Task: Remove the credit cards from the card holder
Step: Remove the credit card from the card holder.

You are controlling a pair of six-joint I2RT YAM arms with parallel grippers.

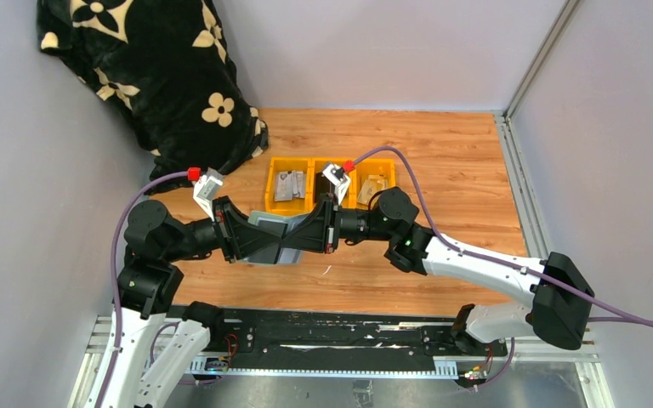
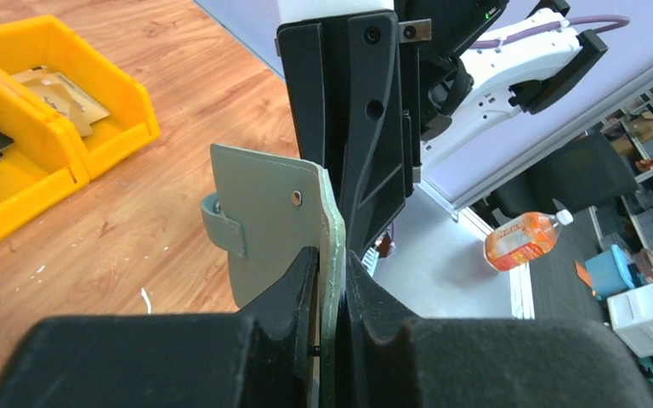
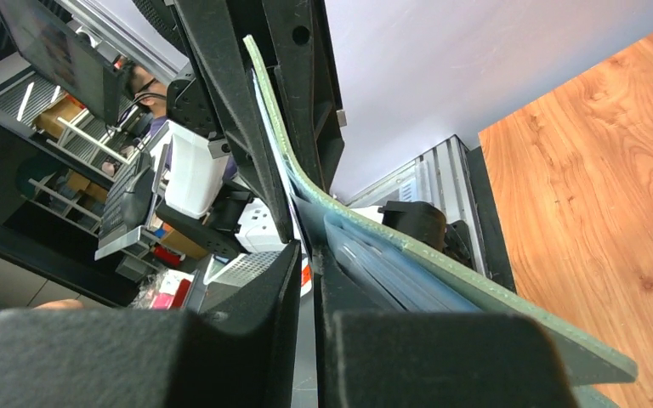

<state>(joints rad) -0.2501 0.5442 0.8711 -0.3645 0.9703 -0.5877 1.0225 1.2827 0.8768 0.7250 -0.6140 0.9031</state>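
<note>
The grey-green card holder [image 1: 270,225] hangs above the wooden table between both arms. My left gripper [image 1: 277,242] comes in from the left and is shut on one flap, and the left wrist view shows that flap [image 2: 272,221] with its small closing tab sticking out away from the jaws of the left gripper [image 2: 332,253]. My right gripper [image 1: 294,240] meets it from the right. In the right wrist view the right gripper [image 3: 306,246] has only a thin slit left between its jaws. The holder's other flap [image 3: 442,263] with bluish inner pockets bends away beside them. No credit card shows clearly.
Three yellow bins [image 1: 330,206] stand in a row behind the grippers, the left one holding grey flat pieces [image 1: 289,185], the right one a tan piece [image 1: 372,187]. A black flowered blanket [image 1: 153,76] lies at the back left. Grey walls close in both sides.
</note>
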